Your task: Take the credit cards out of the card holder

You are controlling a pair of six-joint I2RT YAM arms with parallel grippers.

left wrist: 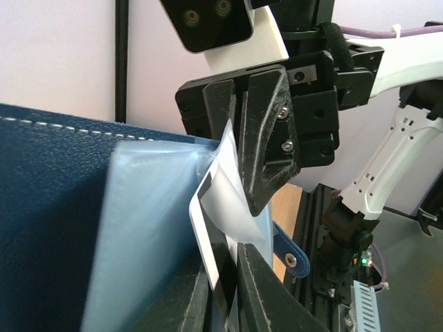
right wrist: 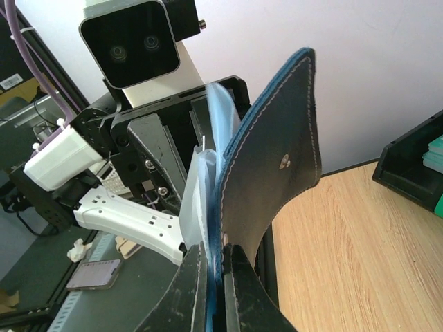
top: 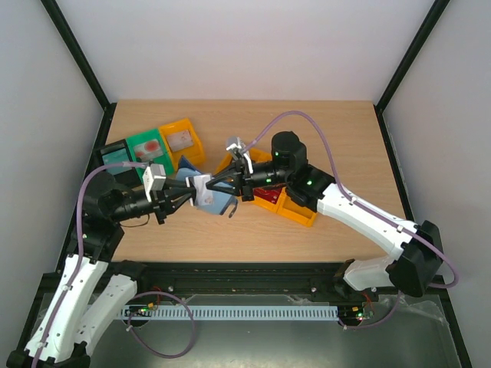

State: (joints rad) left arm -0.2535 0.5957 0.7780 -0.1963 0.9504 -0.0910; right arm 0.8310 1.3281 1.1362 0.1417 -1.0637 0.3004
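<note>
Two arms hold the holder in the air above the surface, just left of the orange tray. The right fingers are clamped tight on its navy cover and pale pocket. The left fingers, all but closed, pinch a white card with a dark stripe that juts from the pocket. Extraction appears to be the step in hand. The next move likely calls for the left fingers to close and hold on, while the right gripper lets go to take a new grip.
</note>
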